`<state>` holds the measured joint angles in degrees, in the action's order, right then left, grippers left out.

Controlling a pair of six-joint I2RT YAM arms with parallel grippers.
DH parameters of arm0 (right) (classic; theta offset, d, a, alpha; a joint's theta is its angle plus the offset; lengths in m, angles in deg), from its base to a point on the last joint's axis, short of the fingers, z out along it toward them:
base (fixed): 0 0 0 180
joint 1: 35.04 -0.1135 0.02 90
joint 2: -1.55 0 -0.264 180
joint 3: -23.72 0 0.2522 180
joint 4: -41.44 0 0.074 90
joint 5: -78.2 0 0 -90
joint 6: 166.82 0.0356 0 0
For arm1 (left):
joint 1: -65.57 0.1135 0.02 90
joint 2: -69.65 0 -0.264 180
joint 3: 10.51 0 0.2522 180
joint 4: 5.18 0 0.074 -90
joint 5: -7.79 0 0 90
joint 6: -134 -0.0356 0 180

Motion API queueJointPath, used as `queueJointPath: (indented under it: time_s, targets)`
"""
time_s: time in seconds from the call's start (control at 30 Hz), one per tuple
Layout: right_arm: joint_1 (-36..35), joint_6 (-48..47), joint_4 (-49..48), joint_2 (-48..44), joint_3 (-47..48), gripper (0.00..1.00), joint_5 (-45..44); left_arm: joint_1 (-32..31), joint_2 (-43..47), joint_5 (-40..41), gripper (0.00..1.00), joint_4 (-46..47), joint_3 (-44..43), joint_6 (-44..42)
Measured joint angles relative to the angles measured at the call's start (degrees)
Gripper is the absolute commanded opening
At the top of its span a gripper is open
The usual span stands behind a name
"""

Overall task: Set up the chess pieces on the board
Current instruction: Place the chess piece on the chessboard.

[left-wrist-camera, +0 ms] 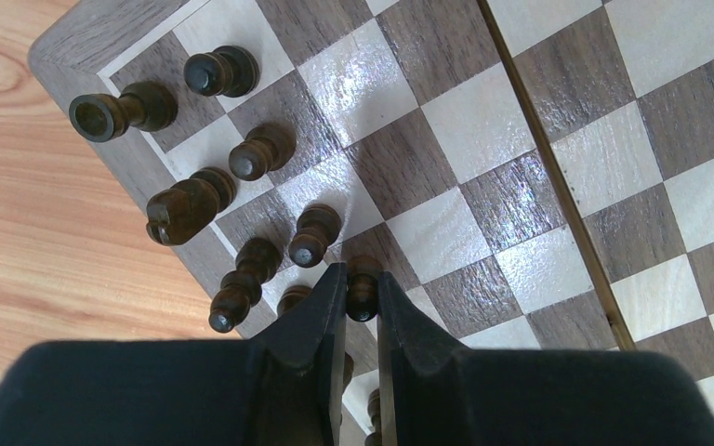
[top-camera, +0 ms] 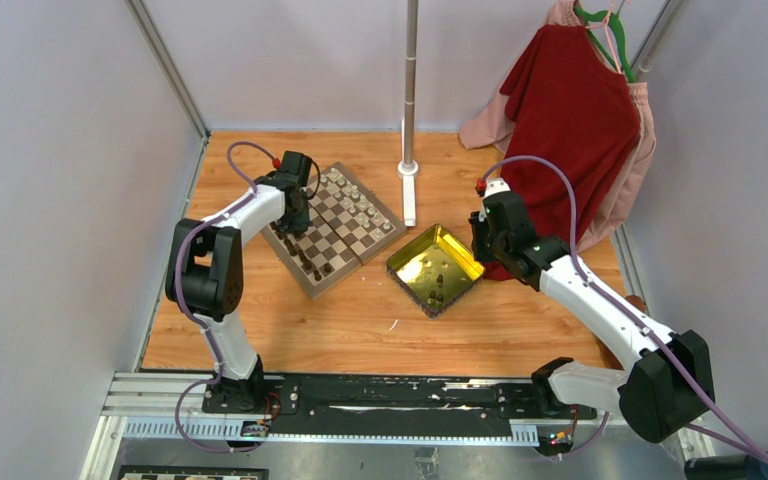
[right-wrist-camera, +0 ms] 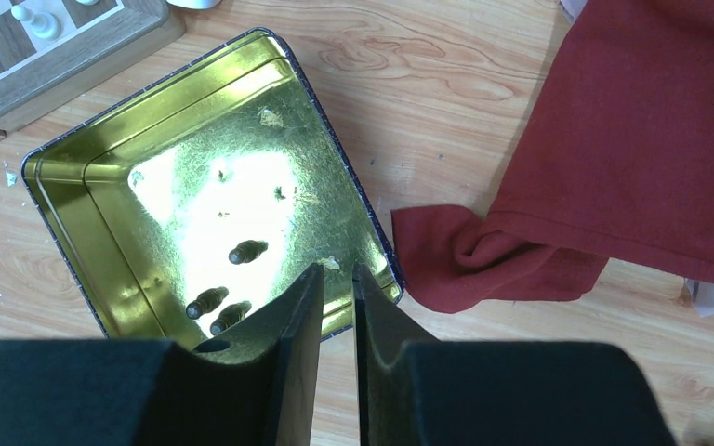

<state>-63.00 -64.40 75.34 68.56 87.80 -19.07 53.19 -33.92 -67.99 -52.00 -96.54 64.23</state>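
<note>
While the left gripper (left-wrist-camera: 361, 275) pinches a dark brown pawn (left-wrist-camera: 363, 295) among the other dark chess pieces (left-wrist-camera: 258, 153) along the board's (left-wrist-camera: 483, 130) edge, perhaps just touching its square, the right gripper (right-wrist-camera: 337, 274) hangs beside the board over a yellow tray (right-wrist-camera: 65, 200). Its fingers are narrowly parted and hold nothing. Three more dark pieces (right-wrist-camera: 246, 251) lie in that tray.

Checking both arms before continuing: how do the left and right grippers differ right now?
The left gripper is shut on a dark chess piece; the right gripper holds nothing, its jaws slightly apart. The left gripper is over the board; the right gripper is over the yellow tray's rim. Both point downward.
</note>
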Motion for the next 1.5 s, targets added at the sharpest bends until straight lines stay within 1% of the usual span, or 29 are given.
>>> queueJointPath:
  time_s: [0.23, 0.43, 0.6, 0.63, 0.8, 1.0, 1.37, 1.4, 1.5]
  targets:
    - [0.00, -0.02, 0.00, -0.50, -0.02, 0.22, 0.00, 0.11, 0.00, -0.31, 0.00, 0.09, 0.07, 0.15]
    - [0.00, 0.00, 0.00, -1.01, -0.02, 0.22, 0.00, 0.15, 0.00, -0.33, 0.10, 0.13, 0.09, 0.17]
    - [0.00, -0.02, 0.00, -1.27, -0.02, 0.22, 0.00, 0.15, 0.13, -0.35, 0.22, 0.37, 0.37, 0.20]
    - [0.00, 0.00, 0.00, -1.29, -0.02, 0.22, 0.00, 0.15, 0.24, -0.33, 0.24, 0.48, 0.50, 0.20]
    - [0.00, 0.00, 0.00, -1.33, -0.02, 0.22, 0.00, 0.20, 0.39, -0.28, 0.25, 0.66, 0.72, 0.37]
    - [0.00, 0.00, -0.02, -1.51, -0.02, 0.22, 0.02, 0.20, 0.48, -0.31, 0.30, 0.63, 1.09, 0.39]
    - [0.00, -0.02, 0.00, -1.55, -0.02, 0.22, 0.26, 0.20, 1.31, -0.02, 0.31, -0.31, 1.46, 0.42]
    - [0.00, 0.00, 0.00, -1.55, -0.02, 0.22, 0.28, 0.20, 1.49, 0.00, 0.33, -0.35, 1.46, 0.39]
    - [0.00, -0.02, 0.00, -1.60, -0.02, 0.22, 0.33, 0.20, 2.08, 0.02, 0.34, -0.42, 1.46, 0.39]
